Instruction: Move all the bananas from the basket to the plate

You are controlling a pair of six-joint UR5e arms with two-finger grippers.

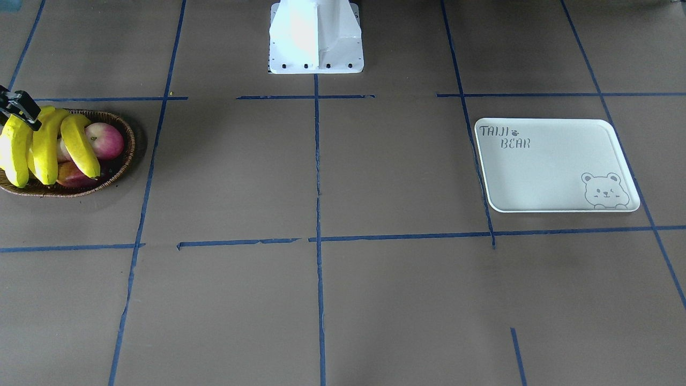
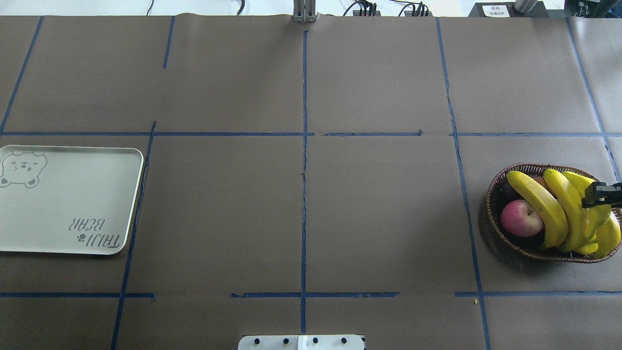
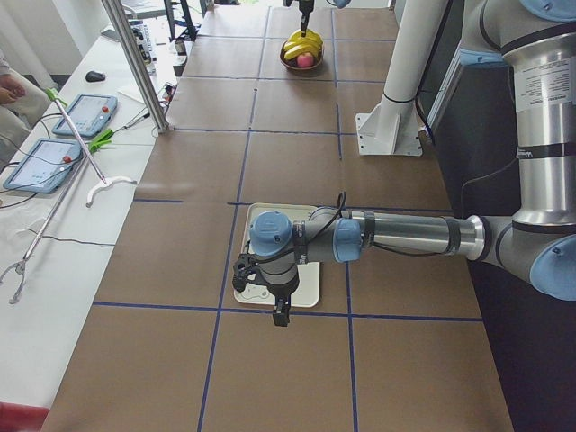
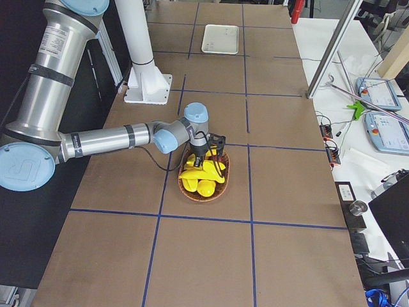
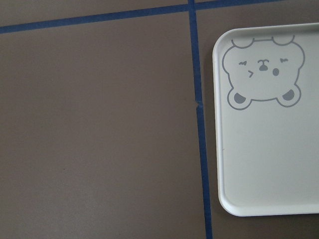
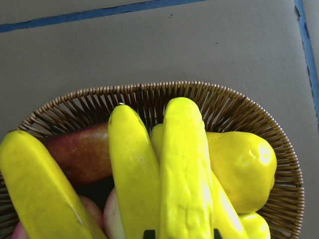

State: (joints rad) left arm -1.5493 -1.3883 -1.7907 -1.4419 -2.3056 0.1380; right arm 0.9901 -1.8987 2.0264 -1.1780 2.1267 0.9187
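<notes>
Brown paper table top (image 1: 375, 300), ruled into squares with blue tape (image 1: 317, 177).
Left arm (image 3: 405, 236), stretched level over the table's left end.
Right arm (image 4: 108, 142), reaching to the basket.
White rectangular plate (image 1: 552, 161), with bear face and "TAIJI BEAR" lettering, flat on the robot's left side, well apart from the basket.
Oval brown wicker basket (image 2: 529, 252), on the robot's right side.
Four yellow bananas (image 1: 45, 147), all lying in the basket, side by side over the other fruit.
Yellow pear (image 6: 244, 164), under the bananas, against the basket wall.
Red apple (image 2: 521, 218), in the basket, touching the outermost banana.
Right gripper (image 2: 601, 193), down on the bananas, fingertips close on either side of one banana; gripping or not, cannot tell.
Left gripper (image 3: 281, 315), pointing down above the plate's edge; wide or narrow, cannot tell from the side view.
</notes>
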